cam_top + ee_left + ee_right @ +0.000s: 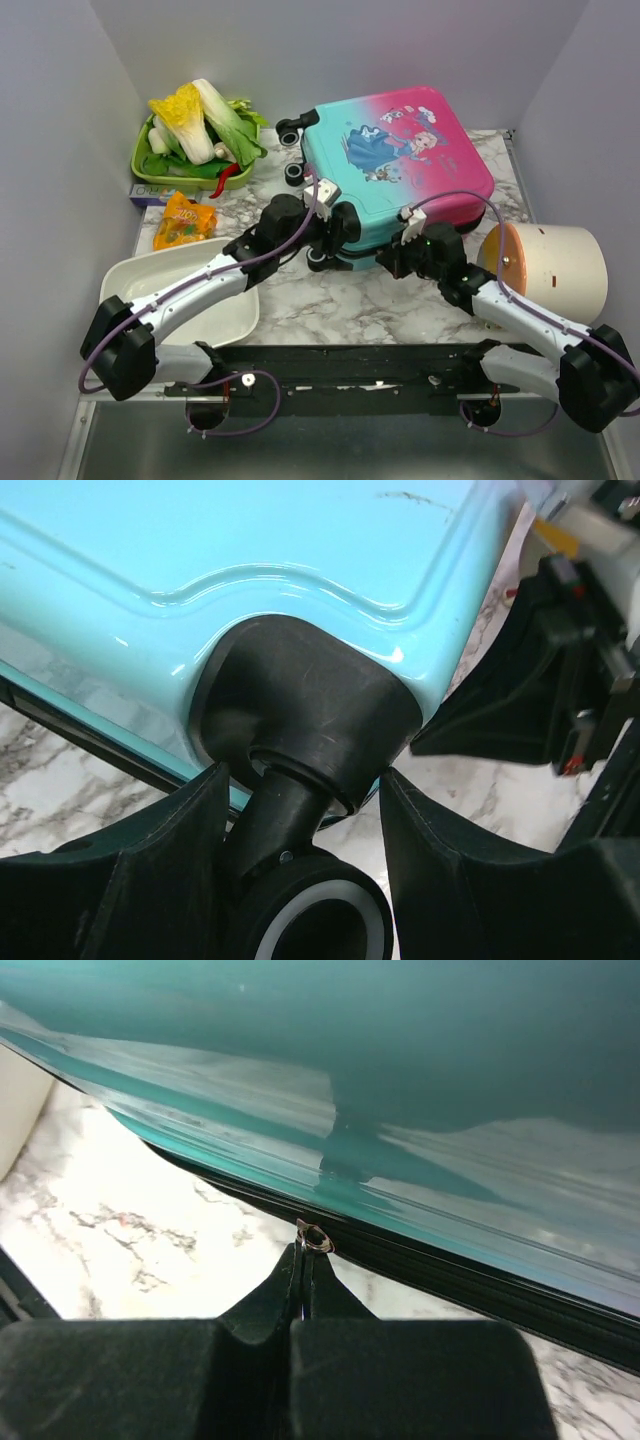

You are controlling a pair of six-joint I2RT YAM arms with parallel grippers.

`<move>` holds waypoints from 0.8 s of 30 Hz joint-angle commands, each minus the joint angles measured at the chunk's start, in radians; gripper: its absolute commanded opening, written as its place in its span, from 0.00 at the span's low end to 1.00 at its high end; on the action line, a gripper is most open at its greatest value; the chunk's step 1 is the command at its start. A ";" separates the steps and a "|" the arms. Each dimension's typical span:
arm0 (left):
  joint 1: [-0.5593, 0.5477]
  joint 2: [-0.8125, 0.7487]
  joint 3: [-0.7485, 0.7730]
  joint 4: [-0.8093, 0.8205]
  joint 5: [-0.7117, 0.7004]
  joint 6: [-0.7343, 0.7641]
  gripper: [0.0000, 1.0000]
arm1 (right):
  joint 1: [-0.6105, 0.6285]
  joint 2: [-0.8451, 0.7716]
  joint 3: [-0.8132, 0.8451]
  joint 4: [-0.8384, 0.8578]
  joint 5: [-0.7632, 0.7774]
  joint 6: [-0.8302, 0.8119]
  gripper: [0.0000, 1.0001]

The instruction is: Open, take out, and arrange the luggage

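The luggage [400, 160] lies flat and shut on the marble table [370, 300], printed side up, its 2 near wheels facing the arms. The left gripper [300, 780] stands partly spread around the near-left caster [300, 700], with fingertips [392, 790] against the black housing on both sides, which reads as a bracing hold on it. The right gripper [303, 1252] is fully closed, pinching the small metal zipper pull [315, 1238] at the dark zipper track [450, 1272] along the lower edge of the shell. The shell looks hard, glossy and smooth, so the fingers would likely slip on its broad faces. The caster mount, the wheels and the zipper pull are the better holds. For a child's case it is probably light, so it may slide or pivot on the slick marble when the zipper is pulled, which is why the caster hold matters. The pull is tiny and thin, and the pinch sits right at the fingertips, so it could slip out if tugged at an angle rather than along the track.
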State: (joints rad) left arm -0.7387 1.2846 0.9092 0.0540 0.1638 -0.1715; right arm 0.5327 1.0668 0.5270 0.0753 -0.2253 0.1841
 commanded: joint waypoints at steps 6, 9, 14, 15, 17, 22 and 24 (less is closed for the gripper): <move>-0.229 -0.019 -0.003 -0.031 -0.466 -0.402 0.00 | 0.119 0.021 0.057 0.244 -0.126 0.048 0.01; -0.287 0.007 -0.013 0.016 -0.477 -0.431 0.00 | 0.159 0.022 0.050 0.261 -0.122 0.048 0.01; -0.343 0.039 0.014 0.029 -0.532 -0.535 0.00 | 0.162 -0.036 0.001 0.274 -0.036 0.083 0.01; -0.362 0.056 0.017 0.053 -0.520 -0.536 0.00 | 0.162 -0.050 -0.002 0.267 0.005 0.087 0.01; -0.392 0.068 0.040 0.034 -0.562 -0.578 0.00 | 0.162 -0.099 -0.007 0.219 0.078 0.144 0.01; -0.459 0.116 0.065 0.066 -0.623 -0.640 0.00 | 0.158 -0.203 -0.016 0.069 0.353 0.178 0.01; -0.461 0.160 0.102 0.073 -0.604 -0.651 0.00 | 0.139 -0.231 -0.010 0.040 0.382 0.172 0.01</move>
State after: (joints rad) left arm -1.1309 1.3655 0.9646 0.0780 -0.4870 -0.6395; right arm 0.6815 0.9211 0.4728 -0.0338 -0.0364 0.3149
